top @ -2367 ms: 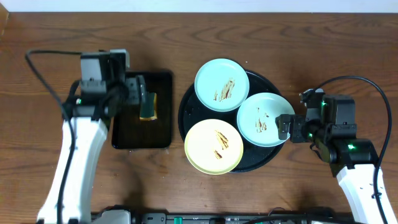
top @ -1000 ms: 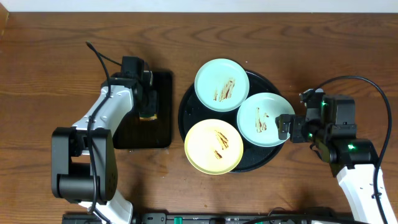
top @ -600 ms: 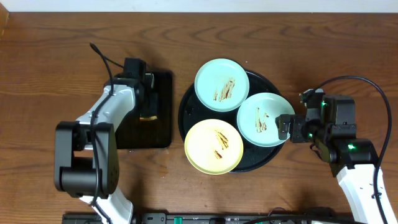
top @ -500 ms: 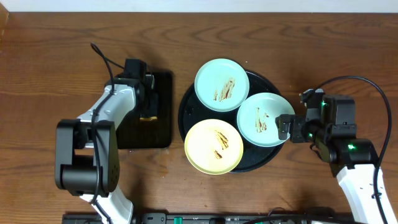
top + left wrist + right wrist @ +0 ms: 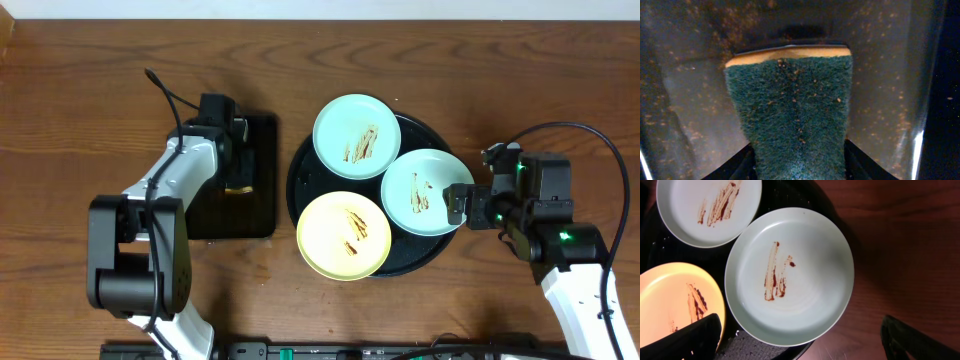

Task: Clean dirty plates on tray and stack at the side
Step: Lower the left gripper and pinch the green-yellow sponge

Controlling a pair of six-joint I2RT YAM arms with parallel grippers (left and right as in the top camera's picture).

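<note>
The large round black tray (image 5: 300,180) holds three streaked plates: a pale mint-white plate (image 5: 357,137) at the back, a light blue plate (image 5: 427,192) at the right and a pale yellow plate (image 5: 344,235) at the front. My left gripper (image 5: 237,168) is part open around a green-and-yellow sponge (image 5: 795,105) over the small rectangular tray. My right gripper (image 5: 802,342) is open and empty, its fingers spread at the near edge of the light blue plate (image 5: 790,275). The right wrist view also shows the mint-white plate (image 5: 710,205) and the yellow plate (image 5: 675,305).
The rectangular black tray (image 5: 205,215) lies left of the round tray, its floor (image 5: 690,90) speckled with crumbs. Bare wooden table (image 5: 480,90) surrounds both trays. The right arm's cable (image 5: 590,135) loops at the far right.
My left arm has swung in and lowered onto the sponge in the rectangular tray over the last 2.4 s. In the last half second nothing moves. The right arm and plates are still.
</note>
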